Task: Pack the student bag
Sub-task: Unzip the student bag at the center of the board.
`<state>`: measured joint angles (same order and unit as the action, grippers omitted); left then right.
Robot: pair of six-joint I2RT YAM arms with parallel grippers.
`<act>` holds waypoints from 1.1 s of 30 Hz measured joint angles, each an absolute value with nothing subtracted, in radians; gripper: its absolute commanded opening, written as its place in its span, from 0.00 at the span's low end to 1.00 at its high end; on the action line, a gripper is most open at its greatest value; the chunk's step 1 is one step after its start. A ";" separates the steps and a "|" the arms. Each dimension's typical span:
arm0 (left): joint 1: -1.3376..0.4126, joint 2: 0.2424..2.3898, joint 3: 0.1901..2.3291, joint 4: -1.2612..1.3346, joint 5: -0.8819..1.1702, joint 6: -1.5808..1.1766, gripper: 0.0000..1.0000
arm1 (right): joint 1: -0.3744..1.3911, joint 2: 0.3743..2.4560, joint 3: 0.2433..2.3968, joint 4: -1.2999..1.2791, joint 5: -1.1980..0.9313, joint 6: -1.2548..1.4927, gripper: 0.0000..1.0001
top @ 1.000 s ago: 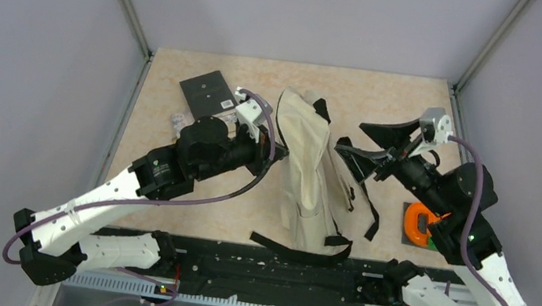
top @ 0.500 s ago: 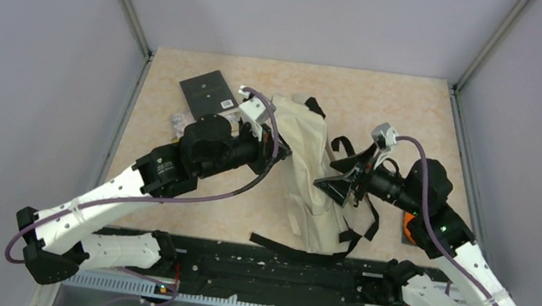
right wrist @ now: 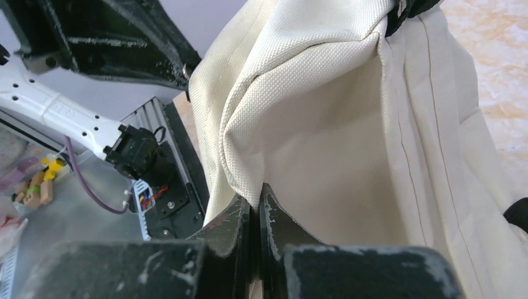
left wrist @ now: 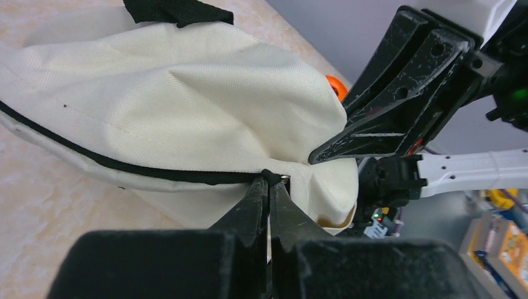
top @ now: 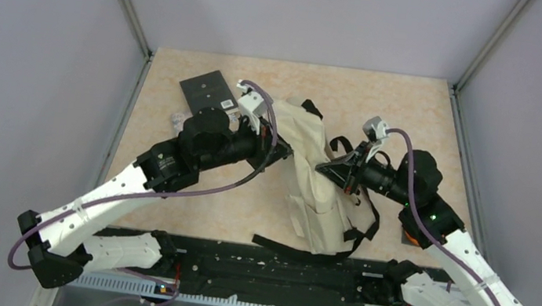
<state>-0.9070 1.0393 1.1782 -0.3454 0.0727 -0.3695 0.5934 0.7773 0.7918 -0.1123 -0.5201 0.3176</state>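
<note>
On the table (top: 401, 99), the student bag (top: 310, 194) sits between left fingers (left wrist: 252, 208) and right fingers (right wrist: 233, 224), both pinching its fabric.

**Soft cloth, hard plastic**

The bag (top: 311, 182) is cream cloth. It is matt, and you can see its rough weave. Its straps (top: 280, 243) are black woven tape, and a thin black edging (left wrist: 124, 168) runs along one seam. The left hand (left wrist: 269, 182) and right hand (right wrist: 255, 198) are hard black plastic, dull and scuffed with pale scratches. The arms (top: 112, 194) have shiny white plastic shells. The worktop (top: 400, 107) looks like smooth pale stone with speckles. The notebook (top: 208, 93) is matt black.
</note>
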 measured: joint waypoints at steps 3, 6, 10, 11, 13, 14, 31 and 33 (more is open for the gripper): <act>-0.823 1.030 1.153 -0.314 0.156 -0.431 0.00 | 0.593 0.775 0.792 -0.120 -0.516 0.289 0.00; -0.710 1.000 1.092 -0.267 0.232 -0.504 0.00 | 0.593 0.760 0.792 -0.134 -0.501 0.253 0.00; -0.631 0.988 1.077 -0.255 0.297 -0.533 0.00 | 0.593 0.725 0.792 -0.160 -0.503 0.219 0.00; -0.612 0.988 1.077 -0.253 0.311 -0.534 0.00 | 0.593 0.716 0.792 -0.166 -0.508 0.214 0.00; -0.579 0.989 1.077 -0.253 0.331 -0.533 0.00 | 0.593 0.700 0.792 -0.173 -0.530 0.206 0.00; -0.561 0.991 1.077 -0.249 0.338 -0.531 0.00 | 0.593 0.693 0.791 -0.177 -0.546 0.204 0.00; -0.420 1.105 1.083 -0.181 0.287 -0.460 0.00 | 0.593 0.651 0.744 -0.122 -0.760 0.180 0.00; -0.411 1.139 1.083 -0.162 0.277 -0.453 0.00 | 0.593 0.648 0.738 -0.099 -0.778 0.184 0.00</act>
